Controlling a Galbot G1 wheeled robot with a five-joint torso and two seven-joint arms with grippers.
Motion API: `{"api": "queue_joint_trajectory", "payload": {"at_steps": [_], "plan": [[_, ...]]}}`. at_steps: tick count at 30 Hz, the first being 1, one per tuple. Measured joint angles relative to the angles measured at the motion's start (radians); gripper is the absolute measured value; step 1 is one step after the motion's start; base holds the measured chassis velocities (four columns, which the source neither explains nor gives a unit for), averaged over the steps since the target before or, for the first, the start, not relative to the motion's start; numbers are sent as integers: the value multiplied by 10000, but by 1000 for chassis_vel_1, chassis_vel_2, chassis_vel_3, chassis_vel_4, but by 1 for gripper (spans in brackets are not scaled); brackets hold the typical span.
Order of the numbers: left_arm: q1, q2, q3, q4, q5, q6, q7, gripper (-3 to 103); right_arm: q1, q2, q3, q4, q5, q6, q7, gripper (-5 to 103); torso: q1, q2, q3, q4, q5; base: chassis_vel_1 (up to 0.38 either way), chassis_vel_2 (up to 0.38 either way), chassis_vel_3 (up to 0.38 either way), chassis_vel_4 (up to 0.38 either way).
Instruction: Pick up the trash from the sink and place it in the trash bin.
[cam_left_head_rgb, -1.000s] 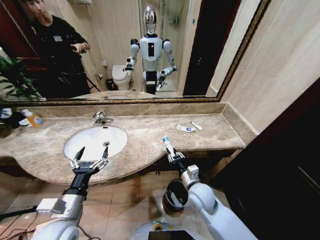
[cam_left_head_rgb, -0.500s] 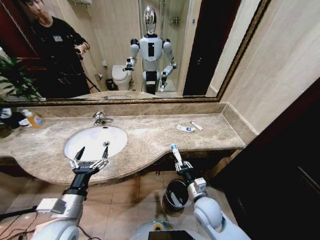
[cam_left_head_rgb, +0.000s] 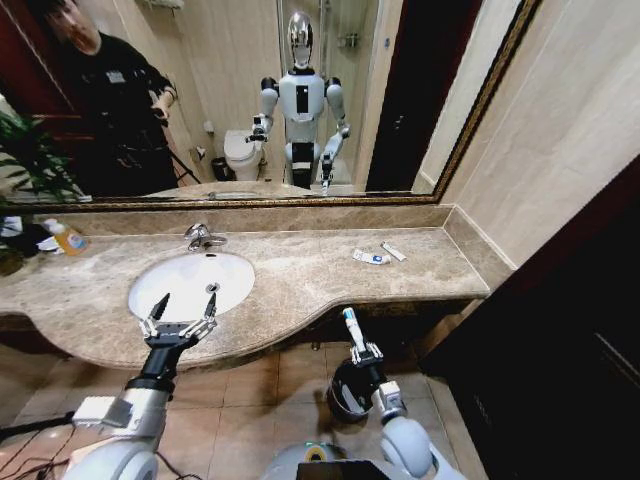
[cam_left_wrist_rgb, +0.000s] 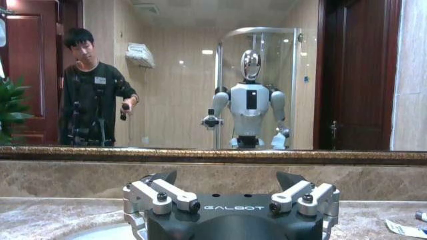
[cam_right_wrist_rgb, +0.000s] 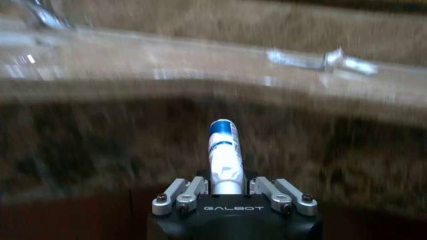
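gripping a white-blue tube (cam_left_head_rgb: 349, 325) upright, right gripper (cam_left_head_rgb: 362, 352) sits just above the bin (cam_left_head_rgb: 347, 392), below the counter (cam_left_head_rgb: 300, 270) edge. left gripper (cam_left_head_rgb: 180, 318) hovers at the sink (cam_left_head_rgb: 190, 282) front rim, jaws wide. two more tubes (cam_left_head_rgb: 380, 254) lie on the counter, well right of the sink.

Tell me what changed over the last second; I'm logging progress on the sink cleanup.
The right gripper, shut on a white-blue tube, has drawn back from the countertop edge and lowered to just above the trash bin. The left gripper stayed open at the sink; the two packets on the counter did not move.
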Motion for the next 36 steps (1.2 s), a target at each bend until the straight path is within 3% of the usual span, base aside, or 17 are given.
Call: {"api": "queue_joint_trajectory", "payload": {"at_steps": [9,21,26,29,36], "plan": [[0,0,0,0,0,0,0,100,944,621,7,-3024,116,999,-306,27,0,0,0,1,-1,0,0,0,0],[0,0,0,0,0,0,0,100,1511,785,41,-5756,293,1982,-786,27,1,0,0,0,0,0,0,0,0],[0,0,0,0,0,0,0,100,1767,719,94,-6594,439,1717,-1390,27,0,0,0,0,-1,0,0,0,0],[0,0,0,0,0,0,0,100,1789,702,138,-6576,742,985,-1945,27,0,0,0,-1,0,0,0,0,0],[0,0,0,0,0,0,0,100,2157,901,116,-6947,749,572,-2234,27,1,0,0,0,-1,0,0,0,0]]}}
